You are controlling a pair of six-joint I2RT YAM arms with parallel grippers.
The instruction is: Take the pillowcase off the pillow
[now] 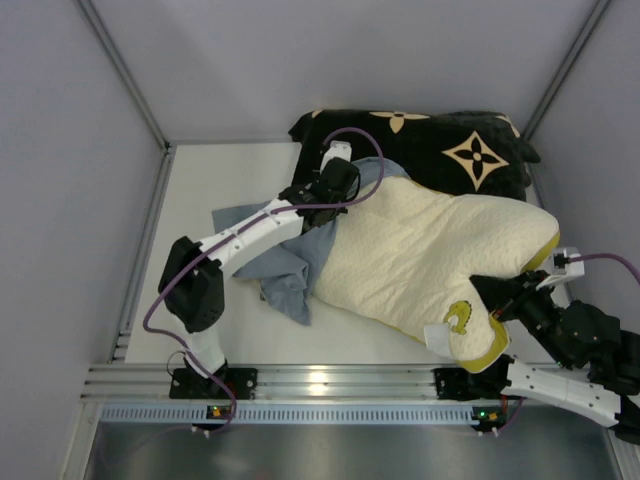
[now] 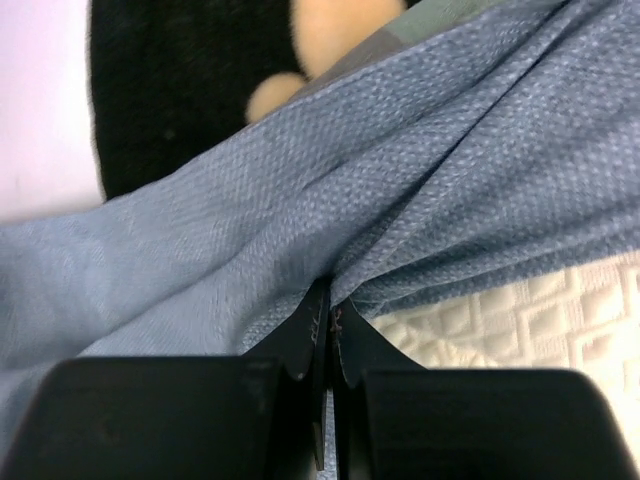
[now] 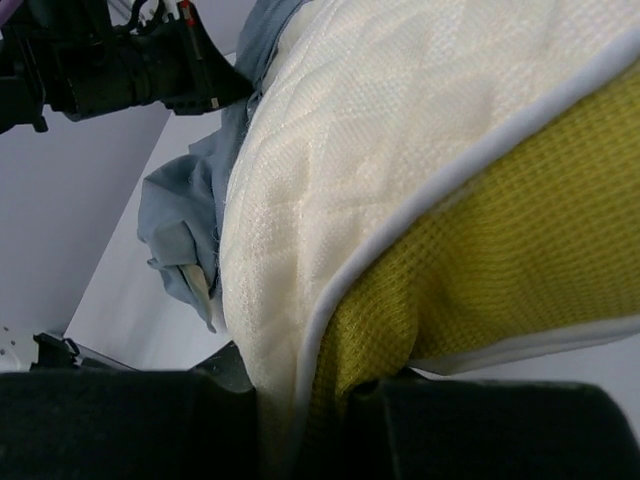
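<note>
The cream pillow [image 1: 430,255] with yellow-green edging lies across the table's middle and right, mostly bare. The grey-blue pillowcase [image 1: 290,270] is bunched at its left end and runs up under my left arm. My left gripper [image 1: 352,178] is shut on a fold of the pillowcase [image 2: 400,200] at the pillow's far left corner, the cream pillow [image 2: 520,320] just beside the jaws. My right gripper [image 1: 503,303] is shut on the pillow's near right edge, cream and yellow-green fabric [image 3: 420,250] pinched between the fingers.
A black cushion with tan flower motifs [image 1: 440,145] lies at the back right, touching the pillow; it also shows in the left wrist view [image 2: 180,90]. Grey walls and metal posts enclose the white table [image 1: 210,180]. A metal rail [image 1: 330,385] runs along the near edge.
</note>
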